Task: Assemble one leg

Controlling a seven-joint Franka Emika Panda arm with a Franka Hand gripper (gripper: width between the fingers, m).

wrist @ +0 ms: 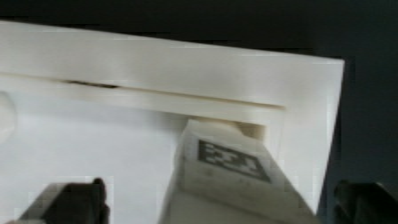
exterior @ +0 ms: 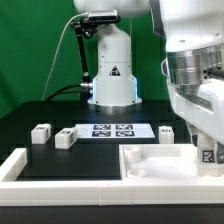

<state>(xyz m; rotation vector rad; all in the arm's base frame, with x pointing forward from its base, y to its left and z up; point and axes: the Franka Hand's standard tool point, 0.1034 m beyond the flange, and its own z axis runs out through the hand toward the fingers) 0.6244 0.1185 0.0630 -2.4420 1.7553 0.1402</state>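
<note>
A leg [wrist: 228,160], a white block with a black-and-white tag, stands upright in a corner of the large white tray-like part [wrist: 107,120]. Its far end meets the raised rim. My gripper [wrist: 217,205] straddles it. The dark fingers [wrist: 75,200] stand on either side with light gaps showing, so the jaws look open around it. In the exterior view the gripper [exterior: 204,148] hangs over the right end of the tray-like part [exterior: 150,165], with the tagged leg [exterior: 207,154] under it. Three more legs lie on the table [exterior: 40,132] [exterior: 65,138] [exterior: 166,132].
The marker board [exterior: 112,130] lies at mid table, in front of the robot base [exterior: 112,75]. A white raised rail [exterior: 20,165] runs along the front left. Black table surface lies between the loose legs and the tray-like part.
</note>
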